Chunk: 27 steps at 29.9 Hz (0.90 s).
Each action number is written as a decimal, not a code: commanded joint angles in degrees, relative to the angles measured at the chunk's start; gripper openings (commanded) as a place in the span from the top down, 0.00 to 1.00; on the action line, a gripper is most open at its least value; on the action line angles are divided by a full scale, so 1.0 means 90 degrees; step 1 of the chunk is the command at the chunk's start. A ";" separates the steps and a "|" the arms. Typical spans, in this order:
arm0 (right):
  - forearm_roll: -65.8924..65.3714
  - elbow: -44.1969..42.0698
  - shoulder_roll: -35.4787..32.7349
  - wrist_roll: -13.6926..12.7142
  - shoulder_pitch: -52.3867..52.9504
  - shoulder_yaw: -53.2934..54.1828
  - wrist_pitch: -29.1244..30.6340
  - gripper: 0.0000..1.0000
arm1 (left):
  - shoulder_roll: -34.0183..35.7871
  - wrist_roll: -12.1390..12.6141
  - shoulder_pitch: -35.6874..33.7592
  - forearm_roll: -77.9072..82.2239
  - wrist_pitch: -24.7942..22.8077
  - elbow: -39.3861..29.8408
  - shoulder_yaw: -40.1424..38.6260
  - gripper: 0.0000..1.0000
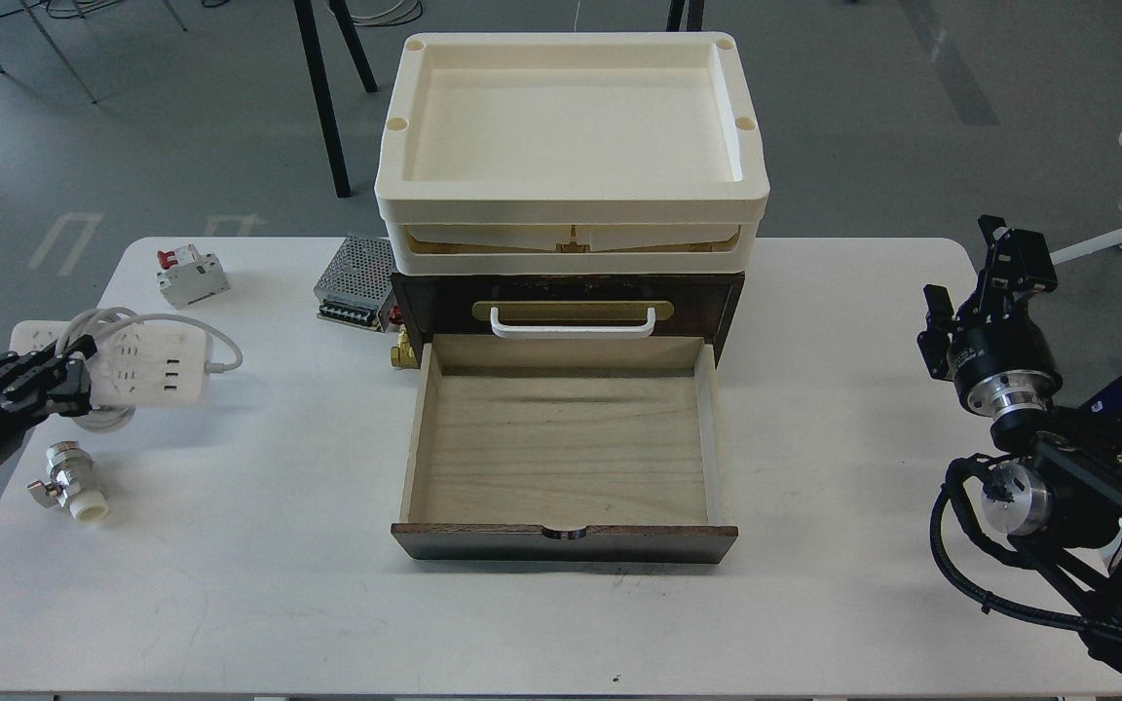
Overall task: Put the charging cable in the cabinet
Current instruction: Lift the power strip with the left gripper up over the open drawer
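Two end effectors are in view; the left end effector (74, 375) sits at the left edge of the charging cable (147, 362), fingers close together around the strip's edge or cord, though whether it truly grips I cannot tell; the right end effector (1004, 248) stands well apart at the far right, its fingers spread wide. The charging cable is at the table's left side, cord looped around it, a small metal valve (69, 484) just in front. To do this step well, I judge the grip should keep strip and cord together so no loop trails; then carry right, clear of the drawer wall. The cabinet (566, 419) has its drawer pulled open and bare inside; the cream tray (571, 127) on top also holds nothing.
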 commanded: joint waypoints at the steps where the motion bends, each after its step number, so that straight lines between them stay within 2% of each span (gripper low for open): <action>1: 0.0000 0.0002 0.0004 0.0000 0.0000 0.0019 -0.0009 0.01 | 0.0783 -0.0001 0.0020 -0.0435 -0.0284 -0.1006 -0.0486 0.97; 7: 0.0000 0.0002 0.0004 0.0000 0.0000 0.0000 0.0001 0.01 | 0.2014 -0.0001 0.0030 -0.2172 -0.1582 -0.2657 -0.1209 0.97; 12: 0.0000 0.0002 0.0004 0.0000 0.0000 0.0000 0.0001 0.01 | 0.2806 -0.0001 0.0010 -0.2916 -0.2841 -0.3830 -0.2350 0.97; 15: 0.0000 0.0002 0.0004 0.0000 0.0000 0.0000 0.0001 0.01 | 0.2885 -0.0001 -0.0009 -0.2927 -0.3545 -0.4279 -0.3180 0.97; 18: 0.0000 0.0002 0.0004 0.0000 0.0000 0.0000 0.0001 0.01 | 0.2895 -0.0001 -0.0135 -0.2878 -0.3839 -0.4690 -0.3476 0.97; 21: 0.0000 -0.0008 -0.0006 0.0000 0.0000 0.0000 0.0001 0.01 | 0.2876 -0.0001 -0.0856 -0.2606 -0.4083 -0.5003 -0.3456 0.96; 27: 0.0000 -0.0008 -0.0006 0.0000 0.0000 0.0000 0.0001 0.01 | 0.2399 -0.0001 -0.2176 -0.1308 -0.5244 -0.5599 -0.3447 0.96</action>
